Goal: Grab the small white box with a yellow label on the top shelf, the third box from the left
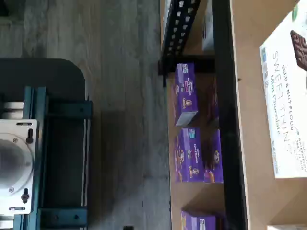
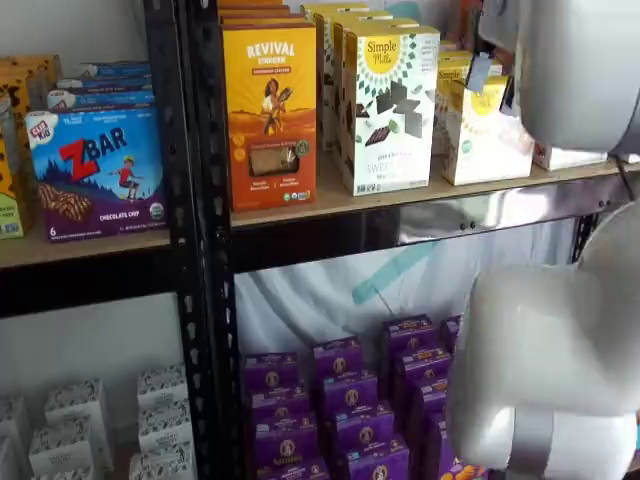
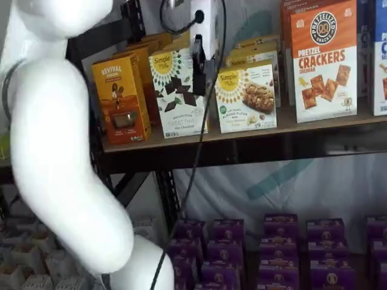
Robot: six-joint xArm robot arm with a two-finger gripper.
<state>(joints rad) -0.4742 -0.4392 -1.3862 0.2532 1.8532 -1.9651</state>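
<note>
While one small white box [image 3: 246, 98] stands on the top shelf [image 3: 302, 124], the pincer is open

Small white box [image 3: 246, 98]: short cream carton, yellow round label, cookie picture on front, yellow top; upright on top shelf [image 3: 314, 122], just beside taller chocolate-squares box [image 3: 179, 90]. Shelf: tan board, black front beam.

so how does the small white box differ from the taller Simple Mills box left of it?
The small white box is shorter than the taller white box. Its front pictures cookies and its label is yellow; the taller one shows dark chocolate squares and a yellow label with green rays. Both stand upright on the top shelf, side by side, each with a round Simple Mills label.
</note>
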